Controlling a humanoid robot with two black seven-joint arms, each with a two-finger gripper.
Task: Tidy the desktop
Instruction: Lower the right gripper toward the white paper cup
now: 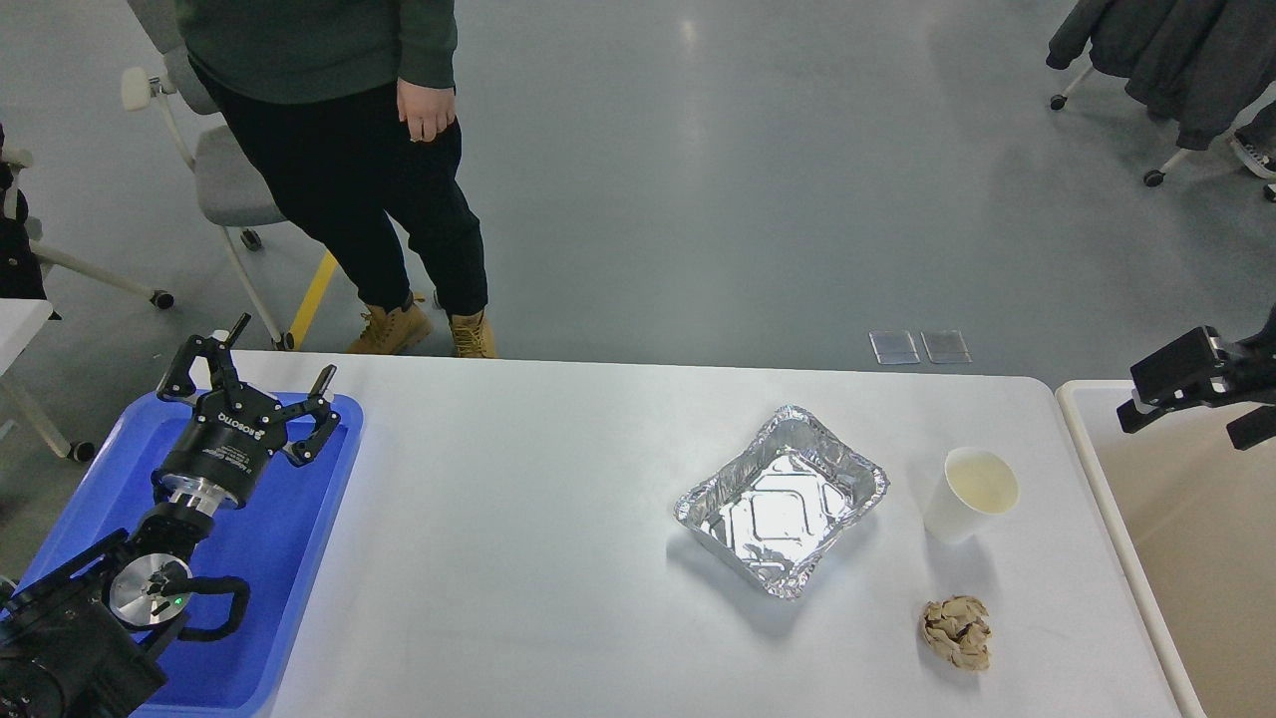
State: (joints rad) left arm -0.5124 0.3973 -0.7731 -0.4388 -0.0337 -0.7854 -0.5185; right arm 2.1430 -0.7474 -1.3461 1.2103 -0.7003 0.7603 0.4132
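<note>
The white desktop (518,519) holds an empty foil tray (783,499) right of centre, a white paper cup (972,494) standing upright beside it, and a crumpled brown paper ball (957,630) near the front right. My left gripper (282,351) is open and empty above the far end of the blue tray (289,558) at the left. My right gripper (1161,389) hovers over the beige bin (1176,558) at the right edge. It is dark and points nearly straight down, with its fingers wide apart.
A person (349,150) stands just beyond the table's far edge, left of centre. Office chairs (214,170) stand behind on the left, and another chair with clothes on it (1166,60) is at the far right.
</note>
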